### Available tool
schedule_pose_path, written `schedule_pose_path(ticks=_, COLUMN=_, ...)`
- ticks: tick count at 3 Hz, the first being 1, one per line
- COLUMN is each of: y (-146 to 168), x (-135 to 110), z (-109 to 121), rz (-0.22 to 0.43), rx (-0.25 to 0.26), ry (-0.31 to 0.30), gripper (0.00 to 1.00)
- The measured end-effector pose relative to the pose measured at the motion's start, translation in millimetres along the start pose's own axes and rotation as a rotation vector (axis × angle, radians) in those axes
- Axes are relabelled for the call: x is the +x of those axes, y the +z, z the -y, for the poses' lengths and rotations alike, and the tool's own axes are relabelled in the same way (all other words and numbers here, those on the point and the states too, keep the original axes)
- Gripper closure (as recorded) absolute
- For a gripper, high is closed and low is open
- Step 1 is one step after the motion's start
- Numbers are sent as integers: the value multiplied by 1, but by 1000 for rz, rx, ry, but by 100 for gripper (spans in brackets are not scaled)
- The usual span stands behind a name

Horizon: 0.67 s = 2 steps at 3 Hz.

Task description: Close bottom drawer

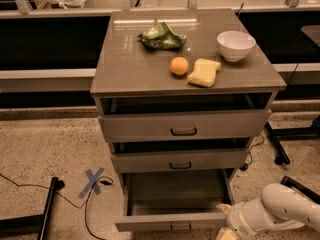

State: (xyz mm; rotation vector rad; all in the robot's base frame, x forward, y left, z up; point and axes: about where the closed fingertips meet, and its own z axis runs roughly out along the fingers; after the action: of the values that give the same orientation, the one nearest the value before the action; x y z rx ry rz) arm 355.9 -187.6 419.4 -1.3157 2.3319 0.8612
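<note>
Grey bottom drawer point(150, 222) juts camera-ward (gripper point(226, 233) beside?).

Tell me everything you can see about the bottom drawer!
The bottom drawer is a wide grey box, metal-looking, at the foot of the grey cabinet. It is pulled far out, well past the two drawers above, so you look down onto its dark floor. Its low front has a small dark loop handle. The gripper sits by its front right corner; I cannot tell whether they touch.
</note>
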Motion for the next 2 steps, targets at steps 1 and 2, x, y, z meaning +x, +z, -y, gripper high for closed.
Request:
schedule_pose_path(ticks=1, y=9, x=2, z=0, rz=-17, rx=-25, ry=3, gripper=0)
schedule_pose_path(ticks=2, y=49, x=16, z=30, rz=-26, rx=-14, ry=-108, gripper=0)
